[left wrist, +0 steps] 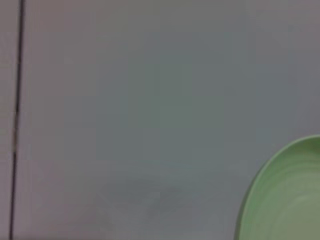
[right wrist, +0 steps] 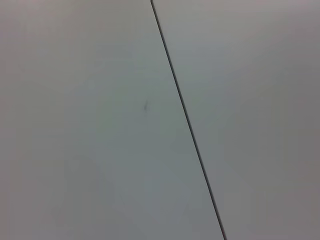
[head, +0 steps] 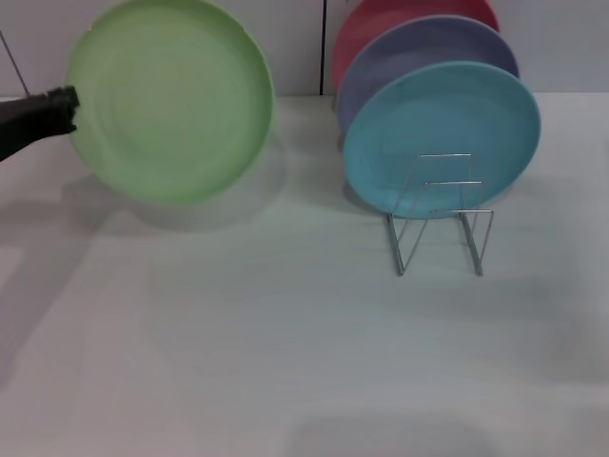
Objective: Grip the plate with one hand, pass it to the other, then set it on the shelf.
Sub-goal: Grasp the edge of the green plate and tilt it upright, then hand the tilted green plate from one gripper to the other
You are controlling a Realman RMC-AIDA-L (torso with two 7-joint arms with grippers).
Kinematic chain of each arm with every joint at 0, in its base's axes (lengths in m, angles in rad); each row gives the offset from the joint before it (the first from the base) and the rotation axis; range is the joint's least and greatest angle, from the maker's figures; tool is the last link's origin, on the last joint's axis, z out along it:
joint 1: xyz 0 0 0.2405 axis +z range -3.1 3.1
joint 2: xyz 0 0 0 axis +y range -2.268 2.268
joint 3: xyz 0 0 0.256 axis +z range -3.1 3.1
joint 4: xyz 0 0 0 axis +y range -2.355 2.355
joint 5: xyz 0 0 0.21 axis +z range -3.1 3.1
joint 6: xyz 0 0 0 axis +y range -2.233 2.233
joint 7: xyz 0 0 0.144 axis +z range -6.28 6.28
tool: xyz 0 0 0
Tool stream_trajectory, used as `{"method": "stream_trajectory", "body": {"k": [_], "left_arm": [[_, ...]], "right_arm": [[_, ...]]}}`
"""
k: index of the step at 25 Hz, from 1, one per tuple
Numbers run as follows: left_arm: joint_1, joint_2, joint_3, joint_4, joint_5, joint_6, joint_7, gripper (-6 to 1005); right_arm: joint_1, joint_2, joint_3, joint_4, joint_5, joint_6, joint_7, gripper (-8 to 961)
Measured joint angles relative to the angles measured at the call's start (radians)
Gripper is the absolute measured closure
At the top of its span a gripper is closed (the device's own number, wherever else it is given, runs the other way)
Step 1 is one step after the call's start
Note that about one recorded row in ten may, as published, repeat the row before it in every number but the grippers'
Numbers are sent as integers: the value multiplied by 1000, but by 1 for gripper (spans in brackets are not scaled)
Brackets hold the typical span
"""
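The light-green plate (head: 171,100) is held up above the table at the far left, its face turned toward me. My left gripper (head: 68,107) comes in from the left edge and is shut on the plate's left rim. A part of the green plate (left wrist: 285,200) also shows in the left wrist view. The silver wire shelf (head: 442,214) stands at the right of the table, its front loops bare. My right gripper is out of view in all views; the right wrist view shows only a white surface with a dark seam.
A turquoise plate (head: 442,138), a lavender plate (head: 419,48) and a red plate (head: 381,24) stand upright in the rack, one behind another. The white table (head: 285,362) stretches in front of them. A wall lies behind.
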Motion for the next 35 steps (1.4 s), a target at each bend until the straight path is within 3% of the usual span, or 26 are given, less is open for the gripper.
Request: {"method": "stream_trajectory", "body": {"k": [1,2,3,7,11,16,26,31,32,35], "left_arm": [[0,0,0,0,0,0,0,964],[11,-1,35,31,-121,79,124,964],[11,-1,35,31,-121,79,124,964],[10,-4,125,105,-374,256,399,965],[-1,-3,173,114,-405,347,443,966],[-10,-1,212,86,-325,442,452,966],[52,4,317,-84,-60,569,455,966],[63,5,459,-76,130,782,425,966],[64,6,511,-41,224,887,337,966],[65,7,549,6,325,992,211,966]], "right_arm": [[0,0,0,0,0,0,0,358],[-8,2,-13,2,0,-6,0,358],[-8,2,-13,2,0,-6,0,359],[-23,6,-37,7,0,-14,-5,361],[-31,7,-38,8,0,-15,-7,363],[-39,7,-38,8,0,-16,-7,365],[-41,7,-38,7,-2,-14,-8,371],[-40,6,-39,6,-2,-13,-9,373],[-40,6,-39,6,-3,-12,-9,374],[-38,6,-45,6,-3,-11,-9,375]]}}
